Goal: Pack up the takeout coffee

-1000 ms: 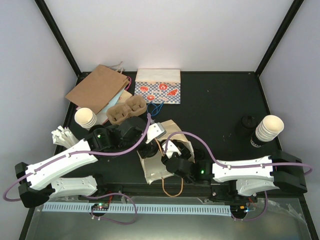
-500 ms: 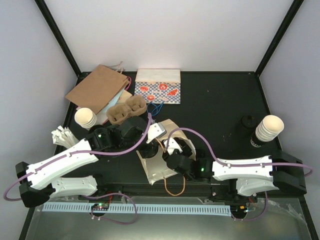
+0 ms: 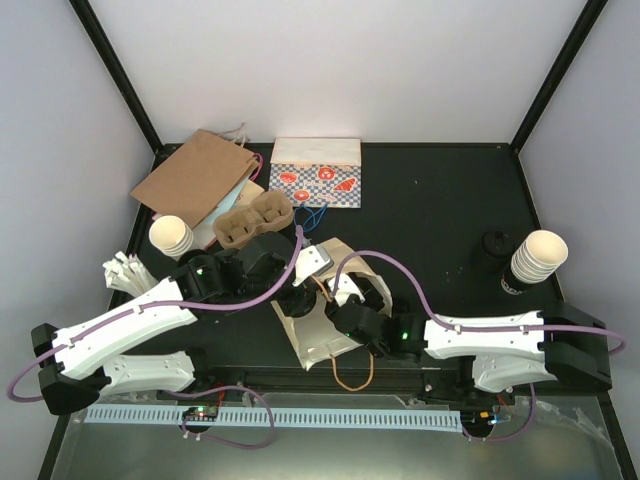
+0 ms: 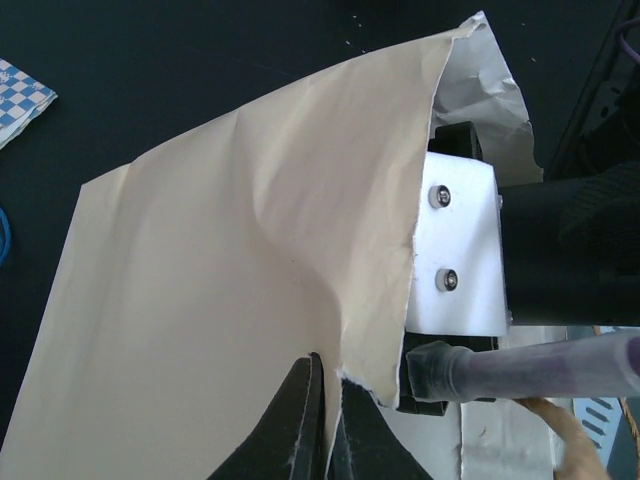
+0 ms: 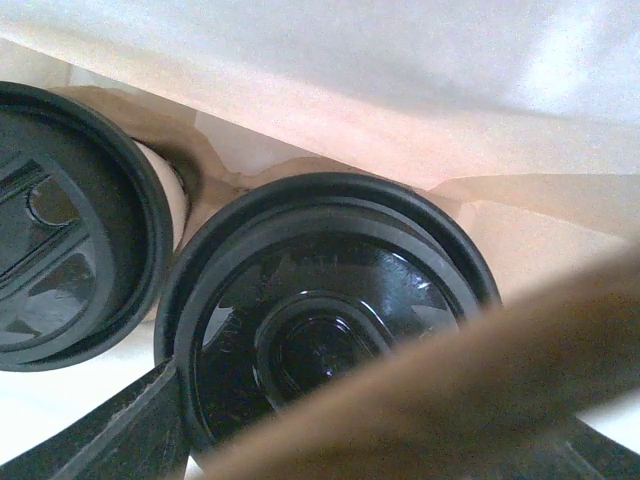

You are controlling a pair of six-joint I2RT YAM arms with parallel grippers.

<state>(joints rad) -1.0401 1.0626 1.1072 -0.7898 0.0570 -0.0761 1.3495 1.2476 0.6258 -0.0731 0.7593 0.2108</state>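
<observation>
A cream paper bag (image 3: pixel 312 335) lies in the middle of the table with its mouth held up. My left gripper (image 4: pixel 328 400) is shut on the bag's torn edge (image 4: pixel 385 330), pinching the paper. My right gripper (image 3: pixel 352 305) reaches into the bag's mouth. In the right wrist view, the takeout coffee (image 5: pixel 320 310) shows its round black lid between my right fingers (image 5: pixel 130 425), which are closed on the cup. A second black-lidded cup (image 5: pixel 60 230) stands beside it inside the bag. A blurred brown bag handle (image 5: pixel 470 380) crosses the front of that view.
A brown paper bag (image 3: pixel 195 178) and a patterned bag (image 3: pixel 315 172) lie at the back left. A cardboard cup carrier (image 3: pixel 252 222) sits behind my left arm. Lidless cup stacks stand at the left (image 3: pixel 171 237) and right (image 3: pixel 537 258), with black lids (image 3: pixel 493 243) nearby.
My right arm has barely moved in the bag's mouth with the coffee. The left gripper has kept its hold on the bag's edge.
</observation>
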